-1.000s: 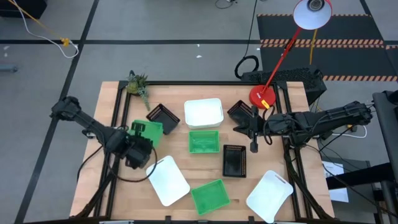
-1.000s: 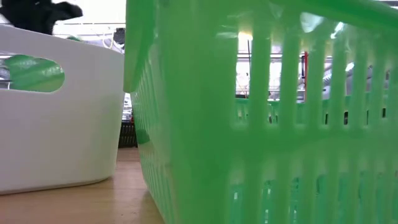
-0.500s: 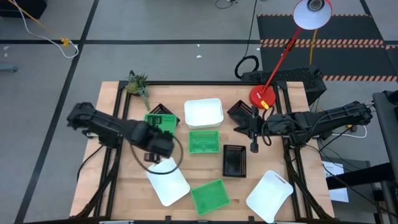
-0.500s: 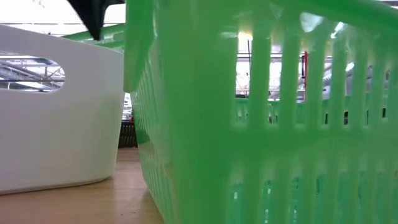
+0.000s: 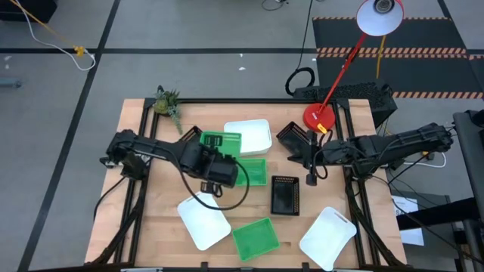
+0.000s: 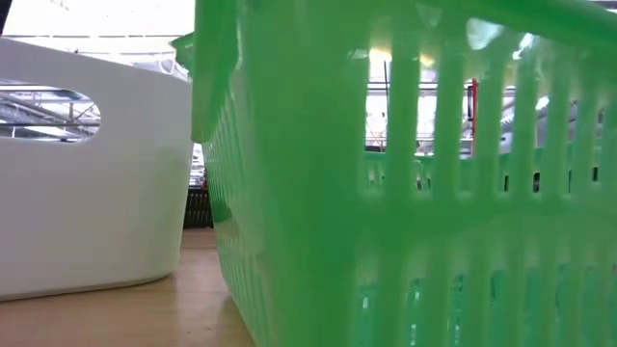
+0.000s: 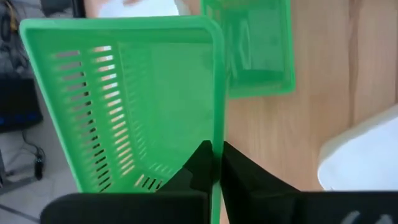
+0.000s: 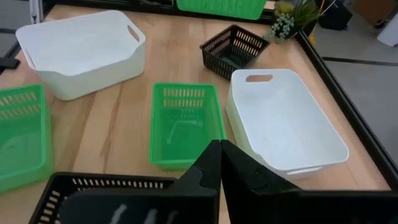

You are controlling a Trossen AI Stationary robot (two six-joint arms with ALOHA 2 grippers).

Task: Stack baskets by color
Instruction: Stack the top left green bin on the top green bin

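The left gripper point(image 7: 214, 163), jaws pinching the carried green basket point(image 5: 219, 140) by its rim, carries it toward the centre green basket point(image 5: 255, 171) for nesting, while the right gripper point(image 5: 309, 180), jaws pressed together, waits at three o'clock.

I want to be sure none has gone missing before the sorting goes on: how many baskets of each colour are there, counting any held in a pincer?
White baskets: 3
Green baskets: 3, counting the lifted green basket clamped in the left pincer
Black baskets: 3
Total: 9
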